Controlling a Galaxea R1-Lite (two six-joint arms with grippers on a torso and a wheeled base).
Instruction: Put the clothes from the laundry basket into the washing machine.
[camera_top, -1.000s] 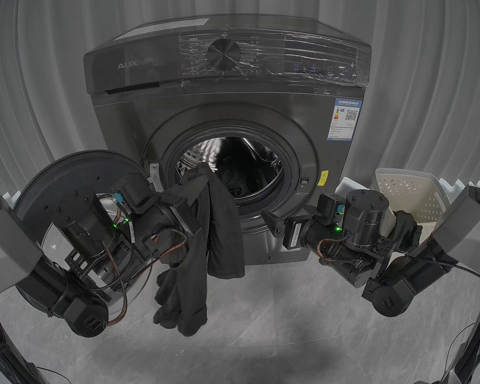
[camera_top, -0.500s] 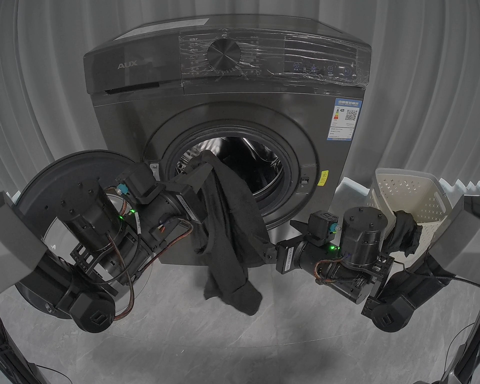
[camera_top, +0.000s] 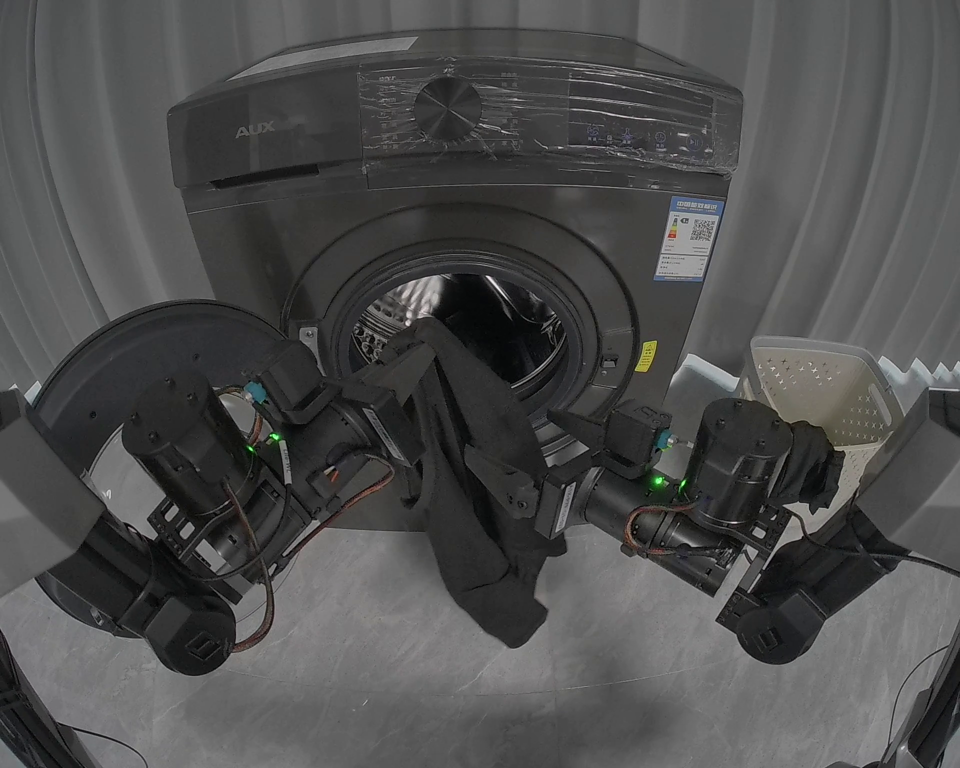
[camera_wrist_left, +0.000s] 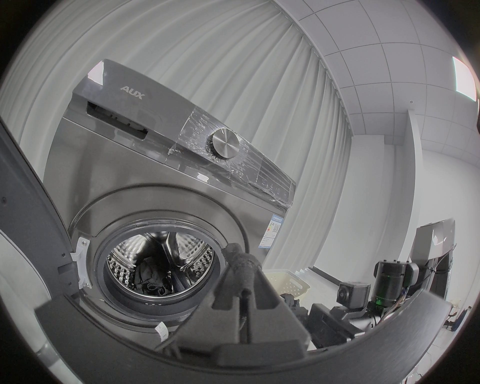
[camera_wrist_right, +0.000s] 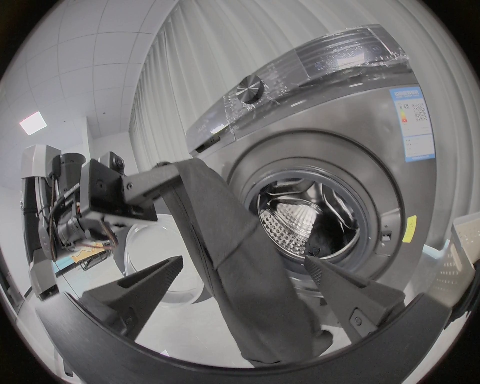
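Observation:
A long black garment (camera_top: 470, 480) hangs from my left gripper (camera_top: 415, 350), which is shut on its top edge just in front of the washing machine's drum opening (camera_top: 470, 335). In the left wrist view the left gripper (camera_wrist_left: 241, 270) pinches the dark cloth. My right gripper (camera_top: 512, 437) is open, one finger on each side of the hanging garment's middle. The right wrist view shows the right gripper (camera_wrist_right: 244, 260) straddling the garment (camera_wrist_right: 235, 240). Dark clothes (camera_wrist_left: 147, 275) lie inside the drum. The white laundry basket (camera_top: 830, 385) stands at the right with a dark garment (camera_top: 812, 462) draped over its rim.
The washing machine door (camera_top: 130, 350) is swung open to the left, behind my left arm. The garment's lower end (camera_top: 510, 615) hangs above grey floor tiles (camera_top: 600, 650). A grey curtain (camera_top: 850, 200) runs behind the machine.
My left gripper held the garment nearly still in front of the drum opening. My right gripper moved left, and its open fingers now sit either side of the cloth.

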